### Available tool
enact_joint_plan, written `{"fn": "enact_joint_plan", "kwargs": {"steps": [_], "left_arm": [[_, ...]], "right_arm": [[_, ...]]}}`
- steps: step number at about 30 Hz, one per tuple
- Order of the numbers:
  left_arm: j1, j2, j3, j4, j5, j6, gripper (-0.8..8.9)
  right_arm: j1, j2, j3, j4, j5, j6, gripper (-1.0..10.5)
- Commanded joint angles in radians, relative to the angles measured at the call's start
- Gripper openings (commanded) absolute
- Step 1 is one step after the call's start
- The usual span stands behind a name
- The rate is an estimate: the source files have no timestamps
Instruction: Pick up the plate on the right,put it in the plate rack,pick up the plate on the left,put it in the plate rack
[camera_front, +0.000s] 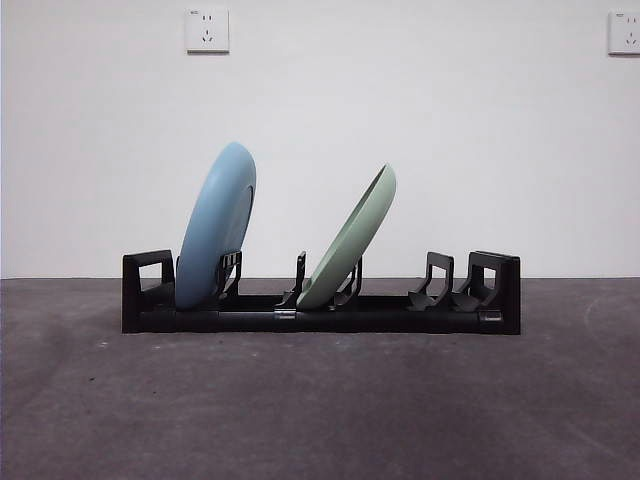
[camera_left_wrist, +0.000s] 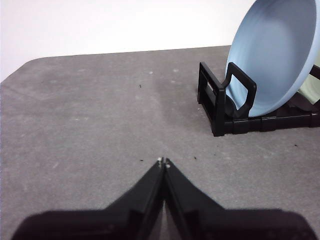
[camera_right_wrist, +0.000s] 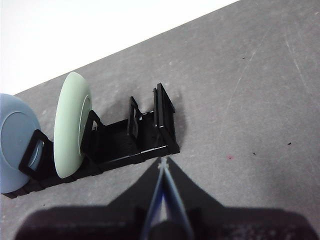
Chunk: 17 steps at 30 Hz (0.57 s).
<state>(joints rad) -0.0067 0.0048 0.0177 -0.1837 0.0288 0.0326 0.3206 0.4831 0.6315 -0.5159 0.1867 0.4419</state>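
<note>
The long black plate rack (camera_front: 320, 318) stands across the grey table. A light blue plate (camera_front: 216, 226) leans on edge in its left slots, and a pale green plate (camera_front: 350, 240) leans on edge near the middle. The blue plate (camera_left_wrist: 277, 55) and the rack's left end (camera_left_wrist: 217, 102) show in the left wrist view, well away from my left gripper (camera_left_wrist: 163, 161), which is shut and holds nothing. My right gripper (camera_right_wrist: 161, 162) is shut and empty too, well away from the rack's right end (camera_right_wrist: 162, 125), with the green plate (camera_right_wrist: 70, 125) and blue plate (camera_right_wrist: 15, 142) beyond it.
Bare grey tabletop (camera_front: 320, 410) lies in front of the rack. A white wall with two power sockets (camera_front: 207, 30) stands behind. The rack's right slots (camera_front: 440, 285) hold nothing.
</note>
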Motion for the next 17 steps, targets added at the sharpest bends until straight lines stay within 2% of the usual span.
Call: {"fn": "enact_joint_plan", "kwargs": {"steps": [1, 17], "left_arm": [[0.003, -0.003, -0.014, -0.005, -0.002, -0.007, -0.03], [0.002, -0.001, -0.014, -0.003, -0.001, -0.01, -0.03]], "right_arm": [[0.001, 0.0, -0.008, 0.006, 0.003, 0.01, 0.0], [0.001, 0.0, -0.008, 0.006, 0.003, 0.01, 0.0]]}}
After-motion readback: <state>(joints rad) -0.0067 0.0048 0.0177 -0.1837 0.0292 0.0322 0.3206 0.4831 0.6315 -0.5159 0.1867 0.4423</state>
